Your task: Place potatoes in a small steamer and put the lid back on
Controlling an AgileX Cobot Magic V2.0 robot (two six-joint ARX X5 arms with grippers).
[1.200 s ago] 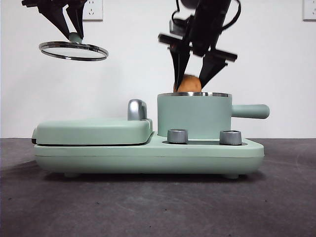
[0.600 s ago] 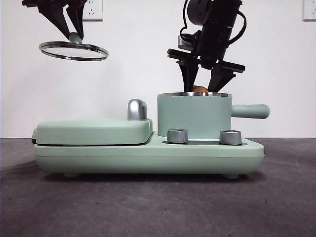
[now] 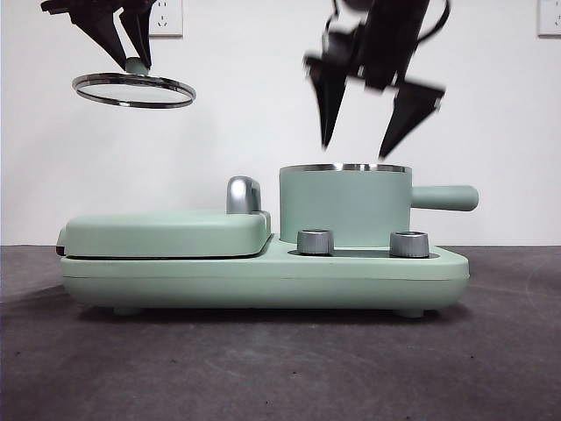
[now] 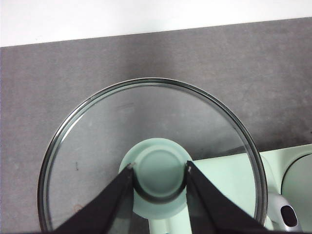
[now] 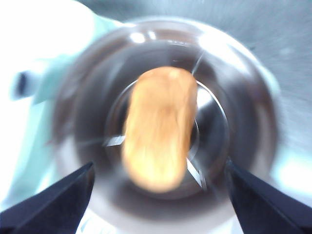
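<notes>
Right gripper (image 3: 368, 132) hanging jaws-apart above mint-green steel-rimmed steamer (image 3: 344, 206) holding orange-brown potato (image 5: 158, 126), left gripper (image 4: 159, 178) clamping round glass lid's (image 4: 97, 146) green knob.

You see an orange-brown potato (image 5: 160, 127) in the mint-green, steel-rimmed steamer (image 3: 344, 204). The glass lid (image 4: 152, 155) has a mint knob.

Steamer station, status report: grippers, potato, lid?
Right gripper open above steamer. Potato inside. Left gripper holds lid aloft. Nothing blocking.
</notes>
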